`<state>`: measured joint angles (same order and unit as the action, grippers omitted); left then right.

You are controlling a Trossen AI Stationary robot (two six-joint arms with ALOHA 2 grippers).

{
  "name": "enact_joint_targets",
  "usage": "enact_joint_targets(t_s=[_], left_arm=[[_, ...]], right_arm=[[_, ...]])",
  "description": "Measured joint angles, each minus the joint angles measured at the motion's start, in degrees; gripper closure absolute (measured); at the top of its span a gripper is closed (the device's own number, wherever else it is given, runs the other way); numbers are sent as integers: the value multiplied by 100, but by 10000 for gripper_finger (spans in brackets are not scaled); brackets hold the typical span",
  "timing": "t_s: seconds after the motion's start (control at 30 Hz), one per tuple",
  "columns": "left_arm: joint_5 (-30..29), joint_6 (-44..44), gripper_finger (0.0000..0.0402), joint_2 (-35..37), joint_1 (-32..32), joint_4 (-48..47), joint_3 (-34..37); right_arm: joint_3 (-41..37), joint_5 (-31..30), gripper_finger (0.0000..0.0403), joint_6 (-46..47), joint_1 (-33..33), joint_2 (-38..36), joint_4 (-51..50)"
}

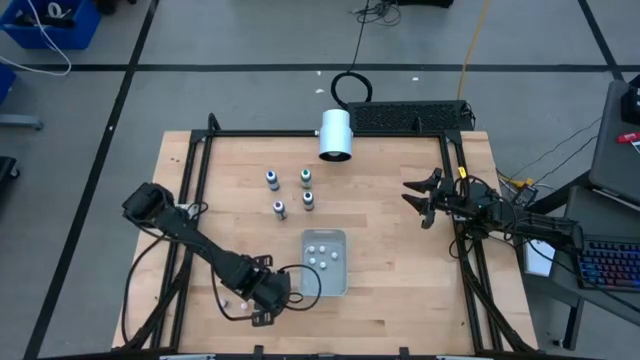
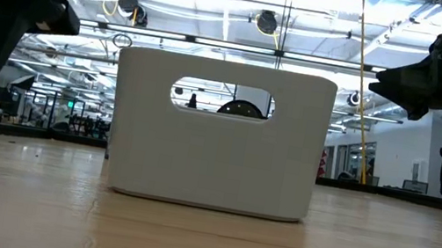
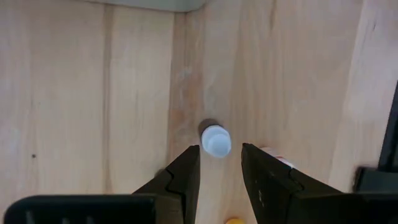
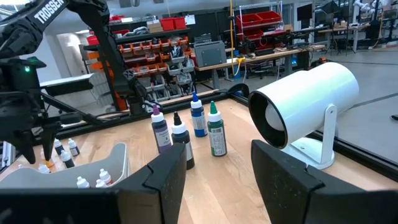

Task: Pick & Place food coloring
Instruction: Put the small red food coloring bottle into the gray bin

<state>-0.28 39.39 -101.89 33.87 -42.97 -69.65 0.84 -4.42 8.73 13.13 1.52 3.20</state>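
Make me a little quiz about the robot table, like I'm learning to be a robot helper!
1. How many small dark-capped bottles stand grouped on the table in the high view? A) two B) four C) six
2. True or false: the right end effector is gripping the white cylinder.
3. Fill in the blank: in the left wrist view, the left end effector has its fingers apart, just short of a little bottle seen from above with a ____ cap.

Key: 1) B. 2) False: it hangs open and empty, apart from the cylinder. 3) white.
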Motion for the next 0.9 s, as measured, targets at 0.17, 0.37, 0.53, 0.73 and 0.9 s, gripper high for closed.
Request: enact_joint_targets(t_s=[0.17, 0.37, 0.53, 0.73, 0.9], left_arm=[[-141, 34, 282, 0, 0, 51, 123], [-126, 60, 282, 0, -3, 496, 336], [-126, 60, 282, 0, -3, 563, 356], [-74, 58, 282, -116, -3, 576, 356], [240, 30, 282, -354, -2, 719, 356]], right_arm=[[2, 0, 234, 0, 0, 0, 0], [0, 0, 234, 0, 0, 0, 0], [2, 0, 234, 0, 0, -1, 0], [2, 0, 234, 0, 0, -2, 0], [2, 0, 234, 0, 0, -2, 0]])
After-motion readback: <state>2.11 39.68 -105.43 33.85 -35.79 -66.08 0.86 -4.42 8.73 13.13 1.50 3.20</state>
